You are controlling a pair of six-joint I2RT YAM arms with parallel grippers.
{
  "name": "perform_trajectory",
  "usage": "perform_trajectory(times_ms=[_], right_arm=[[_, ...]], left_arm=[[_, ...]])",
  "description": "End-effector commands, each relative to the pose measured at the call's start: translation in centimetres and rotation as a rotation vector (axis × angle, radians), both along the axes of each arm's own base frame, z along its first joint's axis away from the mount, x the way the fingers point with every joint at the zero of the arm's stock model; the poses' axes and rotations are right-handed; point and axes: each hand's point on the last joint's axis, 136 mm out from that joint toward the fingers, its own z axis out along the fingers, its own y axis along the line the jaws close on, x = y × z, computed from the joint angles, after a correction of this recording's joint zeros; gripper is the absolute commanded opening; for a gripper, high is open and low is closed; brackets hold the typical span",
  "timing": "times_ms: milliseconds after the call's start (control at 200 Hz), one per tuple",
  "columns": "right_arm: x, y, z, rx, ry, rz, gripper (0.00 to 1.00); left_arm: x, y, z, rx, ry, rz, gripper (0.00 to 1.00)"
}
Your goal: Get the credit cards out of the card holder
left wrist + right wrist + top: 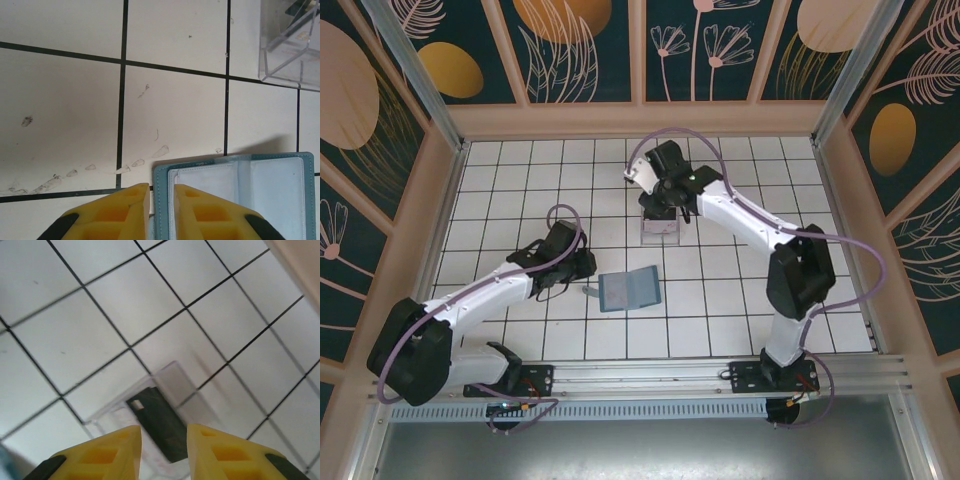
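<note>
Left tool stands nearly closed over the card holder's left edge; whether it pinches that edge I cannot tell. It lies open on the desk, teal rim, pale grey pockets, its near end cut off. Farther back, right tool hangs jaws apart above a clear tray where a dark card lies; a paler patch beside it is hard to make out.

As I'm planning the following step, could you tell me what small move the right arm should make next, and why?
Probably lift the right pincer straight up from the tray. Its fingers stand apart and the dark card already lies in the tray, while the holder's visible pockets look empty.
</note>
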Motion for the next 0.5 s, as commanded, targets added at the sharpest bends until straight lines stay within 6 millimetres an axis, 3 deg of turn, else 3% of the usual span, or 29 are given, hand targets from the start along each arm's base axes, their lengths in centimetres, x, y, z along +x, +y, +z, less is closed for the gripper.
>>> perform_trajectory(times_ms=[0, 220, 490], right_arm=[[-1.7, 1.3, 1.3, 0.273, 0.123, -0.197, 0.30], [-6.8, 3.1, -1.0, 0.476, 0.462, -0.346, 0.30], [-12.7, 7.1, -3.6, 0.541, 0.727, -0.349, 0.27]], left_arm=[[1.0, -0.7, 0.4, -0.041, -0.006, -0.005, 0.22], [2.0, -0.4, -0.1, -0.070, 0.009, 0.004, 0.22], [3.0, 2.6, -0.3, -0.100, 0.012, 0.060, 0.22]])
